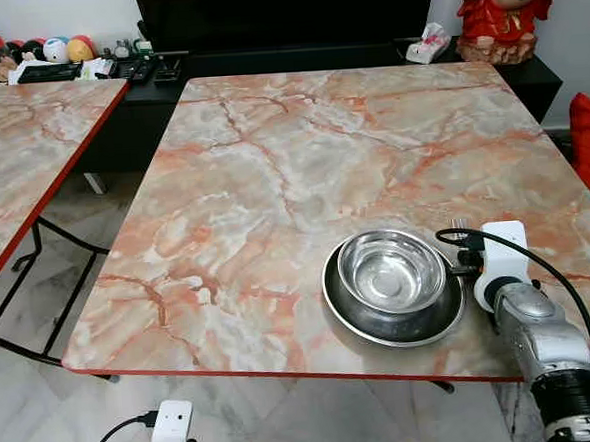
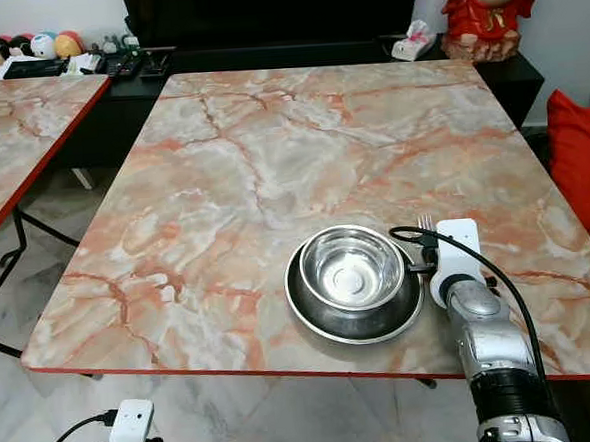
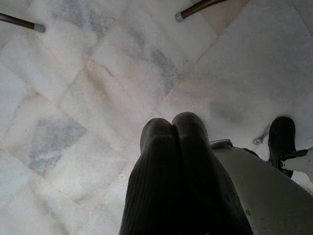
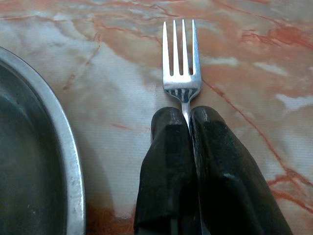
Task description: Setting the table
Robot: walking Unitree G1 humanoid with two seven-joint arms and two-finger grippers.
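Right gripper (image 4: 188,129) jaws clamped on fork (image 4: 181,63) handle, tines over desk (image 1: 273,182) just right of plate (image 1: 394,320) at lower right. Bowl (image 1: 391,268) sits in plate. Left gripper (image 3: 173,134) jaws closed, holding nothing, above floor (image 3: 98,73).

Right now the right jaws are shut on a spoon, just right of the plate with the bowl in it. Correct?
Not quite: it is a fork, not a spoon; the right wrist view shows four tines. The rest holds: the right gripper is shut on it, just right of the plate holding the bowl.
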